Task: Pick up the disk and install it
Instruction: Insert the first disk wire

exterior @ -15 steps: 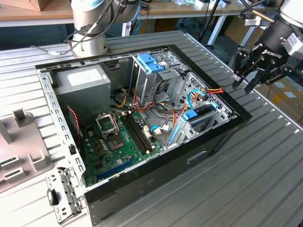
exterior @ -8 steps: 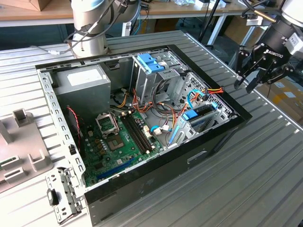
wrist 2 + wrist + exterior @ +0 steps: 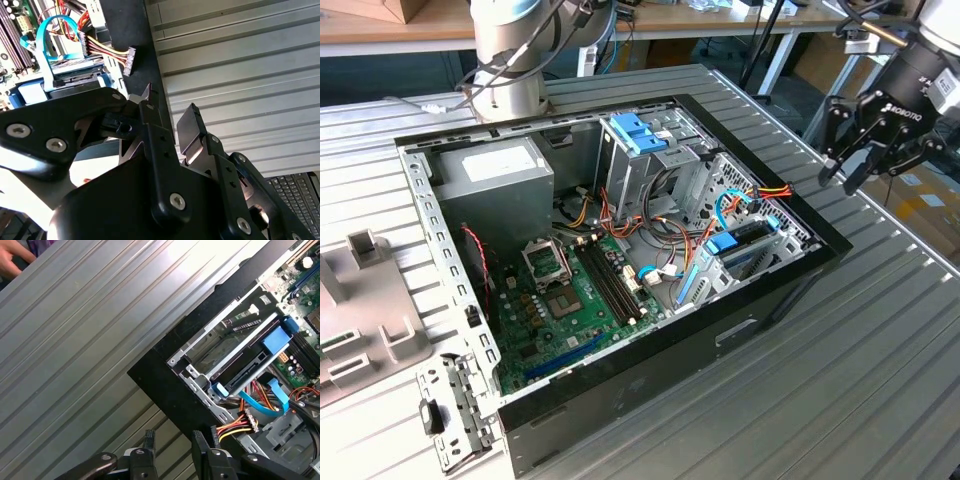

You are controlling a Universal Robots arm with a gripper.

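Observation:
The disk (image 3: 748,247), a dark flat drive with blue side rails, lies in the drive cage at the open computer case's (image 3: 760,305) right end in the exterior view. It also shows in the first wrist view as the disk (image 3: 246,374) under a blue latch (image 3: 275,338). In the second wrist view the disk (image 3: 75,67) sits beneath a blue ribbon cable. My gripper (image 3: 842,176) hangs above the ribbed table, outside the case toward the exterior view's right. It is open and holds nothing. Its black fingers (image 3: 148,442) stand apart over the table, and a fingertip (image 3: 192,121) hovers near the case rim.
A grey power supply (image 3: 495,175), a green motherboard (image 3: 570,300) and a light-blue latch piece (image 3: 638,133) sit inside the case. A loose power connector (image 3: 246,421) dangles near the rim. A grey panel (image 3: 360,310) and metal bracket (image 3: 455,410) lie left. A person's hand (image 3: 11,257) shows.

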